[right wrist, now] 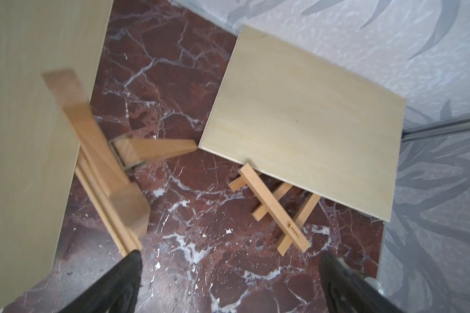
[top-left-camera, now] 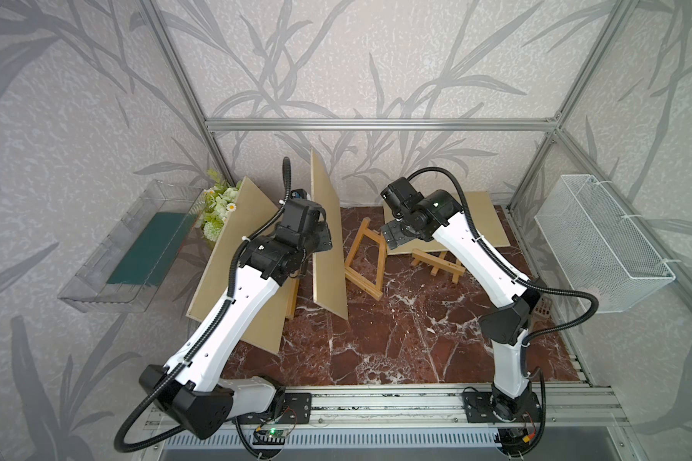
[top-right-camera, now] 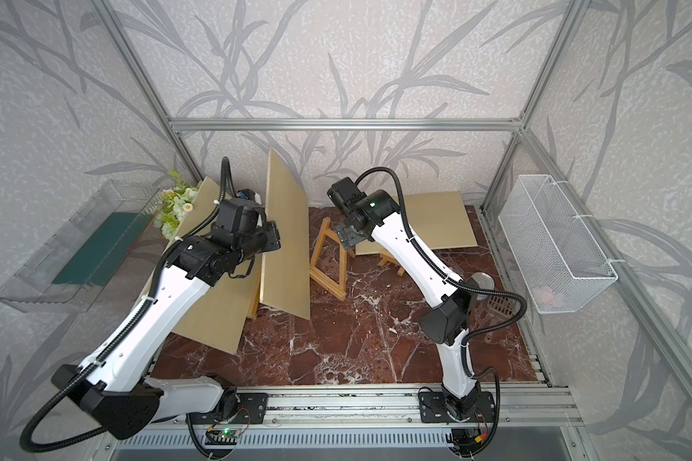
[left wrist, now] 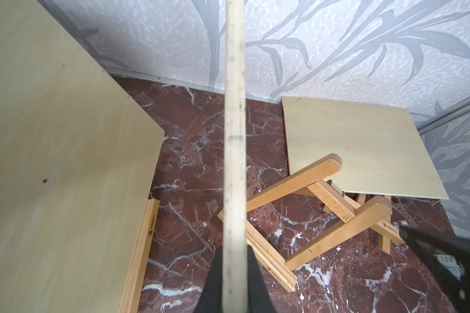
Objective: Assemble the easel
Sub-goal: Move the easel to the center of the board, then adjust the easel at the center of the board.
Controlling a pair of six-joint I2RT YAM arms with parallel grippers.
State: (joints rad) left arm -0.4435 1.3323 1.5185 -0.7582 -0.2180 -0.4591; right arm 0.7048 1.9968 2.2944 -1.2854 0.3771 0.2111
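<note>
On the left wall hangs a clear tray [top-left-camera: 128,255], with flowers [top-left-camera: 218,207] beside it. A board [top-left-camera: 232,287] lies at the left of the marble desk [top-left-camera: 396,339], over a wooden strip [left wrist: 144,244]. The left hand [left wrist: 234,281] is clenched on the edge of a second board [top-left-camera: 328,239], which stands upright. Just right of it, the easel frame [top-left-camera: 363,259] sits tilted on the desk. The right hand [top-left-camera: 394,235] hovers near the frame's top, released, its fingers wide apart. Farther right, a third board [top-left-camera: 476,223] rests on a small wooden stand [top-left-camera: 440,265]. A wire basket [top-left-camera: 600,243] hangs on the right wall.
</note>
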